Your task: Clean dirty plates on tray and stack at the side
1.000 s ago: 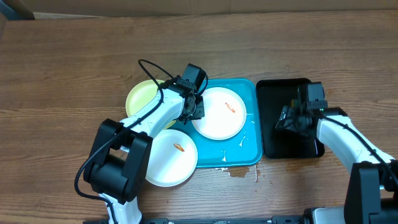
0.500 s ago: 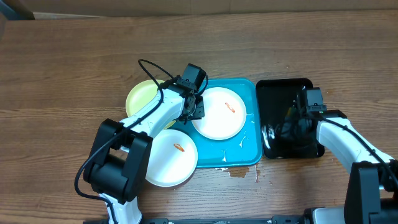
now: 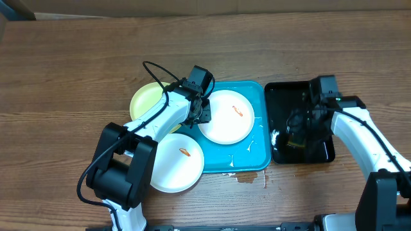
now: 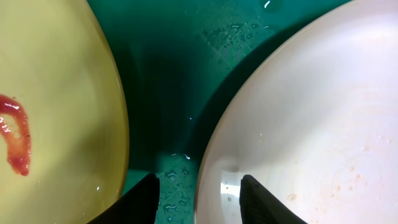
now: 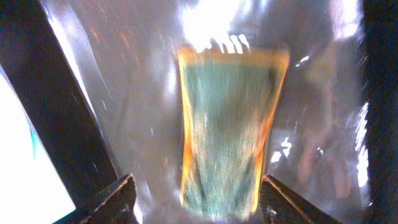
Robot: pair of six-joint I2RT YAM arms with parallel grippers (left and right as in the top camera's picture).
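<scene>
Left of frame: a pale yellow-green plate [image 3: 146, 99] lies on the worktop [image 3: 64, 77] against the left edge of the turquoise tray [image 3: 257, 157]. Its reddish smear [image 4: 15, 137] is unwiped. Below it a white plate [image 3: 176, 162], also smeared, overlaps the tray's lower left corner.

Centre: a second white plate [image 3: 226, 115] sits inside the tray, smear still on it. The left pincer [image 4: 200, 183] is released. One finger stands on each side of this plate's left rim, with a gap at both. Judged purpose: to steady or lift the plate for wiping.

Right of frame: the right pincer [image 5: 196, 186] hangs low over the black tray [image 3: 282, 93], fingers spread wider than the green-and-yellow sponge [image 5: 227, 143] lying between them and not grasping it. This view is blurred. The tray looks wet, so the sponge is probably kept there for soaking and is about to be collected. No plate is cleaned or stacked yet.
</scene>
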